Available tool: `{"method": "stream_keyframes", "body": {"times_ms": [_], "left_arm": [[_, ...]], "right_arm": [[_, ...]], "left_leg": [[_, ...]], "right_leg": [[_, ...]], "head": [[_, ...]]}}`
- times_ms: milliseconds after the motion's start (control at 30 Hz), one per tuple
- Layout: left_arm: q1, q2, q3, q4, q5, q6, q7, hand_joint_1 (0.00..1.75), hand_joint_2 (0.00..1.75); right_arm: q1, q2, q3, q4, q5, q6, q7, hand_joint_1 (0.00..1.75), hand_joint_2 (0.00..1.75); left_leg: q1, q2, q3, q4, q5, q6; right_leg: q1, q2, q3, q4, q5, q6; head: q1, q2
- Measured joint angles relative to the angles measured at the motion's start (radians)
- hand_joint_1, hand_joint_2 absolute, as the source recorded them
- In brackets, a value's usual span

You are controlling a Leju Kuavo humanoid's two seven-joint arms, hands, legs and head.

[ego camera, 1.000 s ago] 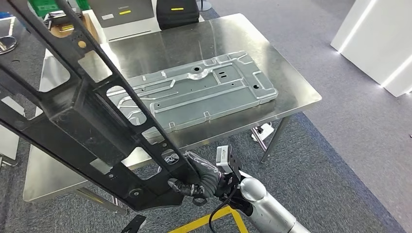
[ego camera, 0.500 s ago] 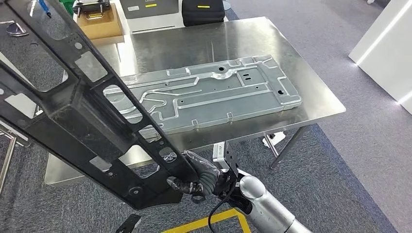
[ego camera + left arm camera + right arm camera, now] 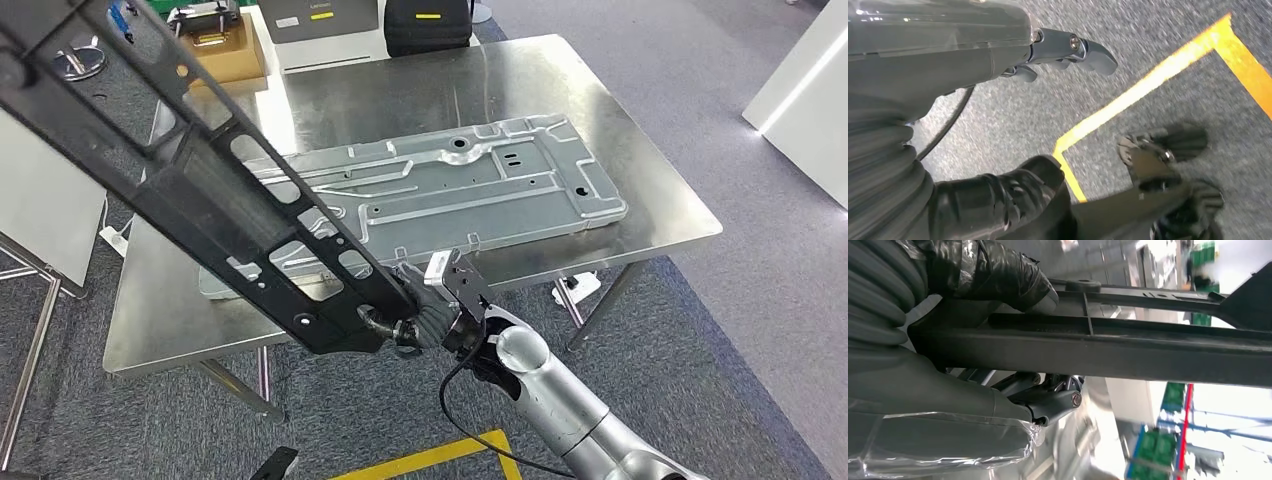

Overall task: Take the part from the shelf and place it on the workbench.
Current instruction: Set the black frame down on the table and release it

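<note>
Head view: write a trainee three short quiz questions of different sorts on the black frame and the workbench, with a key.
1. True or false: the right hand grips the black frame at its lower end.
2. Multiple choice: what lies on the workbench? A) a grey metal panel B) a red toolbox C) a coil of hose
3. Fill in: the left hand hangs over grey carpet marked with ______ tape.

Key: 1 true. 2 A, the grey metal panel. 3 yellow, the yellow tape.
</note>
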Motion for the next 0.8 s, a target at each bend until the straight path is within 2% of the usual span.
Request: {"method": "stream_keyframes", "body": {"times_ms": [33,67,100,133,200,233,267,300,400,467,533,567,600,633,667,733,767,800], "left_arm": [[0.001,0.000,0.001,0.000,-0.001,0.000,0.000,0.00,1.75],[0.003,-0.001,0.003,0.000,-0.002,0.000,0.000,0.00,1.75],[0.004,-0.001,0.005,0.000,-0.003,0.000,0.000,0.00,1.75],[0.006,-0.001,0.007,0.000,-0.004,0.000,0.000,0.00,1.75],[0.006,0.000,0.012,0.000,-0.005,0.000,0.000,0.00,1.75],[0.005,-0.001,0.014,0.000,-0.005,-0.001,0.000,0.00,1.75],[0.004,-0.001,0.015,0.000,-0.006,-0.002,0.000,0.00,1.75],[0.004,-0.002,0.016,0.000,-0.006,-0.002,0.000,0.00,1.75],[0.007,-0.004,0.017,0.000,-0.008,-0.003,0.000,0.00,1.75],[0.005,-0.006,0.018,0.000,-0.011,-0.003,0.000,0.00,1.75],[0.004,-0.007,0.018,0.000,-0.017,-0.004,0.000,0.00,1.75],[0.004,-0.008,0.018,0.000,-0.022,-0.004,0.001,0.00,1.75],[0.005,-0.008,0.018,0.000,-0.027,-0.005,0.002,0.00,1.75],[0.004,-0.009,0.018,0.000,-0.033,-0.007,0.005,0.00,1.75],[0.004,-0.009,0.018,0.000,-0.039,-0.011,0.007,0.00,1.75],[0.001,-0.009,0.018,-0.001,-0.051,-0.024,0.011,0.00,1.75],[0.000,-0.009,0.018,-0.001,-0.057,-0.032,0.012,0.00,1.75],[-0.001,-0.009,0.018,-0.001,-0.062,-0.038,0.015,0.00,1.75]], "right_arm": [[-0.010,0.003,-0.004,0.010,0.001,-0.005,0.000,1.75,1.75],[-0.018,0.005,-0.007,0.019,0.002,-0.009,0.000,1.75,1.75],[-0.024,0.006,-0.009,0.028,0.005,-0.014,-0.001,1.75,1.75],[-0.031,0.008,-0.011,0.036,0.010,-0.022,-0.001,1.75,1.75],[-0.051,0.014,-0.017,0.051,0.018,-0.049,-0.003,1.75,1.75],[-0.067,0.018,-0.023,0.060,0.020,-0.067,-0.004,1.75,1.75],[-0.087,0.022,-0.033,0.068,0.019,-0.088,-0.007,1.75,1.75],[-0.109,0.026,-0.045,0.077,0.019,-0.113,-0.009,1.75,1.75],[-0.174,0.035,-0.087,0.098,0.031,-0.182,-0.015,1.75,1.75],[-0.214,0.038,-0.110,0.113,0.085,-0.252,-0.019,1.75,1.75],[-0.251,0.039,-0.126,0.137,0.187,-0.363,-0.018,1.75,1.75],[-0.268,0.040,-0.129,0.155,0.255,-0.428,-0.013,1.75,1.75],[-0.286,0.040,-0.131,0.175,0.324,-0.489,-0.006,1.75,1.75],[-0.307,0.040,-0.130,0.201,0.409,-0.558,0.007,1.75,1.75],[-0.330,0.041,-0.129,0.228,0.496,-0.623,0.025,1.75,1.75],[-0.381,0.043,-0.117,0.289,0.684,-0.751,0.072,1.75,1.75],[-0.404,0.045,-0.108,0.321,0.769,-0.803,0.096,1.75,1.75],[-0.423,0.048,-0.097,0.354,0.848,-0.846,0.120,1.75,1.75]], "left_leg": [[0.003,0.002,-0.032,0.067,-0.030,-0.005],[0.005,0.004,-0.057,0.119,-0.047,-0.009],[0.008,0.007,-0.067,0.140,-0.046,-0.013],[0.010,0.009,-0.058,0.121,-0.025,-0.016],[0.015,0.015,0.004,-0.006,0.042,-0.019],[0.014,0.018,0.034,-0.066,0.064,-0.016],[0.013,0.020,0.051,-0.105,0.074,-0.012],[0.011,0.020,0.056,-0.120,0.073,-0.006],[0.009,0.014,0.054,-0.124,0.076,0.015],[0.011,0.013,0.056,-0.129,0.080,0.028],[0.011,0.012,0.056,-0.130,0.080,0.034],[0.010,0.011,0.056,-0.130,0.080,0.035],[0.010,0.010,0.056,-0.129,0.080,0.036],[0.009,0.008,0.056,-0.129,0.080,0.036],[0.009,0.006,0.057,-0.129,0.079,0.035],[0.007,0.003,0.058,-0.128,0.079,0.033],[0.006,0.002,0.057,-0.128,0.080,0.029],[0.005,0.001,0.055,-0.128,0.081,0.024]], "right_leg": [[0.000,-0.003,-0.001,0.000,0.000,-0.001],[0.001,-0.005,-0.001,0.001,0.000,-0.001],[0.001,-0.006,-0.001,0.002,-0.002,0.000],[0.000,-0.007,-0.001,0.005,-0.003,0.002],[-0.003,-0.007,-0.001,0.014,-0.010,0.010],[-0.002,-0.007,-0.004,0.022,-0.014,0.016],[0.000,-0.007,-0.009,0.028,-0.017,0.021],[0.002,-0.008,-0.013,0.031,-0.018,0.026],[0.001,-0.008,-0.018,0.036,-0.022,0.040],[-0.003,-0.004,-0.044,0.095,-0.060,0.049],[-0.004,-0.001,-0.105,0.222,-0.120,0.054],[-0.005,0.000,-0.137,0.283,-0.141,0.054],[-0.005,0.001,-0.156,0.318,-0.144,0.054],[-0.005,0.002,-0.159,0.315,-0.127,0.052],[-0.004,0.003,-0.138,0.267,-0.092,0.048],[0.000,0.007,-0.072,0.122,-0.021,0.036],[0.002,0.008,-0.048,0.069,-0.003,0.032],[0.005,0.009,-0.036,0.041,0.002,0.029]], "head": [[0.000,0.000],[0.000,0.000],[0.000,0.000],[0.000,0.000],[0.000,0.000],[0.000,0.000],[0.001,0.000],[0.001,0.000],[0.002,0.000],[0.002,0.000],[0.002,0.000],[0.002,0.000],[0.002,0.000],[0.002,0.000],[0.002,0.000],[0.002,0.000],[0.001,0.000],[0.001,0.000]]}}
